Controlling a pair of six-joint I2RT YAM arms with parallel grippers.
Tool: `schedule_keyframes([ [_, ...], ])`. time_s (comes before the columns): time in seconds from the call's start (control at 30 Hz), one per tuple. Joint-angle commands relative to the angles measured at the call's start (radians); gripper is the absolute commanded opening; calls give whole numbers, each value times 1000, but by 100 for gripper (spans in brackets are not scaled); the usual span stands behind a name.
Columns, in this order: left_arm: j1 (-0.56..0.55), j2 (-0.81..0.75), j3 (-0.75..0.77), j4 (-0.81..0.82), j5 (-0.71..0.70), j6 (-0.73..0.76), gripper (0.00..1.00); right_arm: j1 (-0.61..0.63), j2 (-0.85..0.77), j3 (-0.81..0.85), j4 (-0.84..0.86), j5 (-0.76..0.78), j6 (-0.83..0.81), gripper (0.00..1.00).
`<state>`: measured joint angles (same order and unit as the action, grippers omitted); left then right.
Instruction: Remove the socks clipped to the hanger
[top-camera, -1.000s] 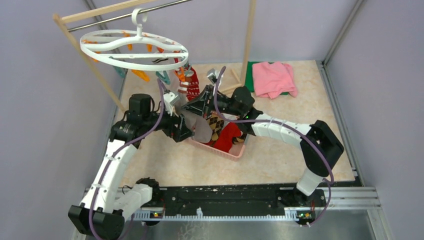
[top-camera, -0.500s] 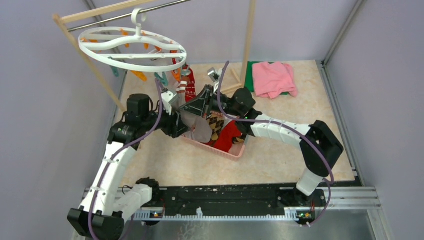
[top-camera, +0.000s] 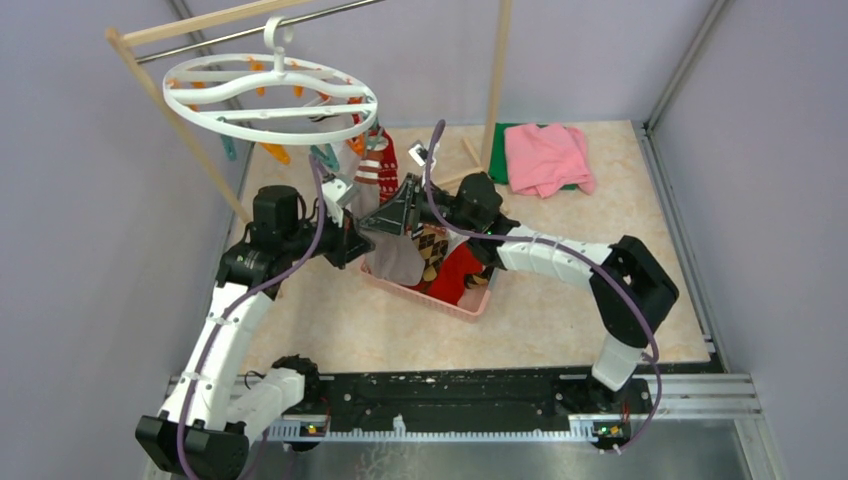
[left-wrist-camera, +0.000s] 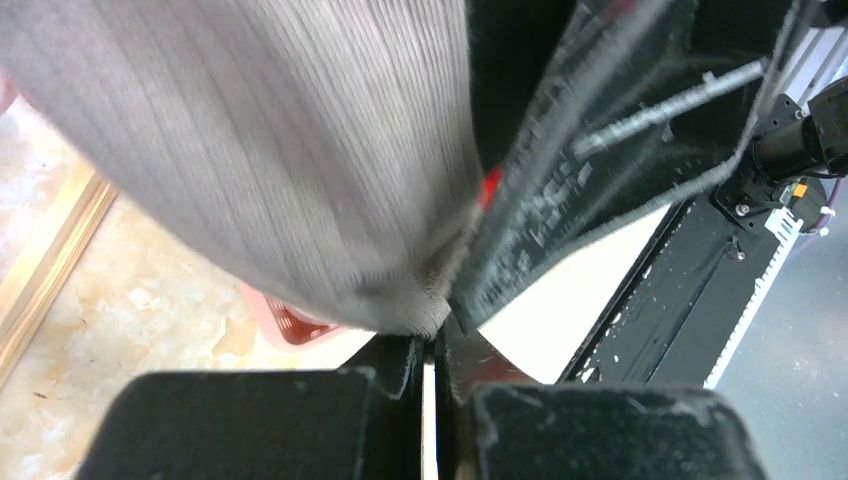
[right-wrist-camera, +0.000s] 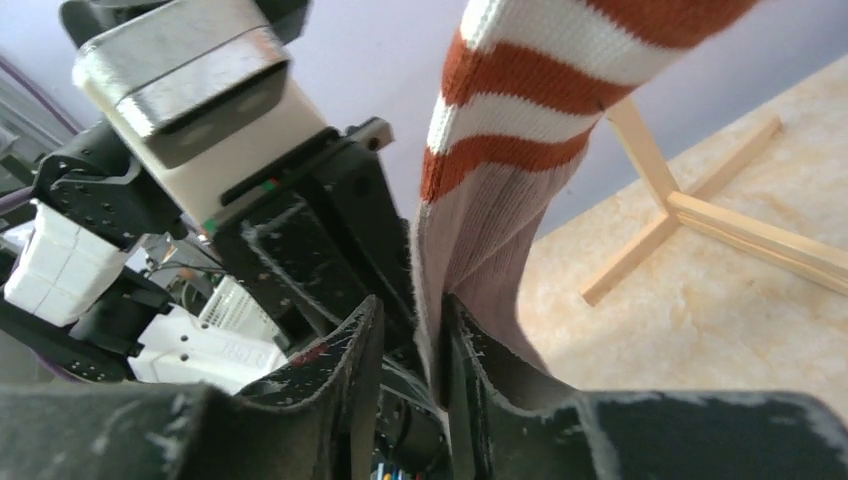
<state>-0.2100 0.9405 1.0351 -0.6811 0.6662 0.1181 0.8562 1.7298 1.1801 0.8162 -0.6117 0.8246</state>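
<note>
2 pincers, 1 sock: the left gripper (left-wrist-camera: 432, 345) clamps, and the partly open right gripper (right-wrist-camera: 432, 370) surrounds, the grey ribbed fabric sock with red-and-white striped cuff (top-camera: 378, 168). It hangs from the white plastic oval ring hanger (top-camera: 265, 125), above a pink plastic basket (top-camera: 430, 297). Light, soft and stretchy, it probably frees best when gripped close to its clip.

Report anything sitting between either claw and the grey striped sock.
Nothing visible does. The left claw is clamped directly on the grey ribbed sock with orange and white stripes, and the right claw is partly open around the same sock.
</note>
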Motion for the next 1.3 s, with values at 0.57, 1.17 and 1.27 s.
schedule_keyframes([
  [0.57, 8, 4, 69, -35, -13, 2, 0, -148, -109, 237, -835, 464, -535, 98],
  [1.17, 9, 13, -11, 21, -63, -24, 0, -65, -190, 209, -591, 774, -444, 99],
  [1.27, 9, 16, -26, 44, -75, -34, 0, -33, -157, 252, -557, 817, -424, 99],
])
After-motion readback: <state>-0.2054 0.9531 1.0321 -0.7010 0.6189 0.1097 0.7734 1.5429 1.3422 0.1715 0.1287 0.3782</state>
